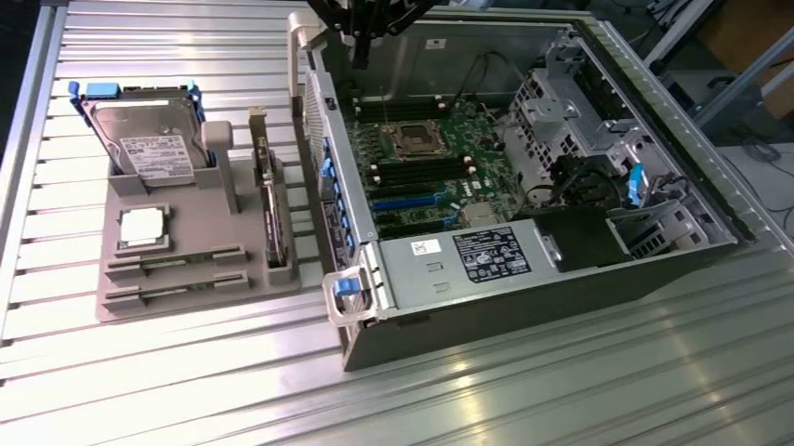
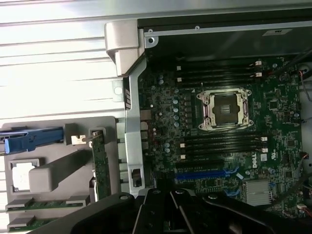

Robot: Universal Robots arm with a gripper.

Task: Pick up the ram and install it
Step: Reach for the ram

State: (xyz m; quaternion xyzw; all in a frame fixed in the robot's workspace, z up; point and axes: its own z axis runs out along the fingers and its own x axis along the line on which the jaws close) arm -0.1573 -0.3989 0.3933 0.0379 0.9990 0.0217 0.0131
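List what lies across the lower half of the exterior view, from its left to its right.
Ram sticks → expansion card → blue handle on the case → power supply.

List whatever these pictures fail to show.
- Exterior view: black gripper, cut off by the top edge.
- Exterior view: thin dark-green ram sticks, mostly sunk in the grey plastic holder's slots.
- Exterior view: silver hard drive's label print, too small to read.
- Wrist view: green motherboard, partly hidden behind the gripper's dark body.
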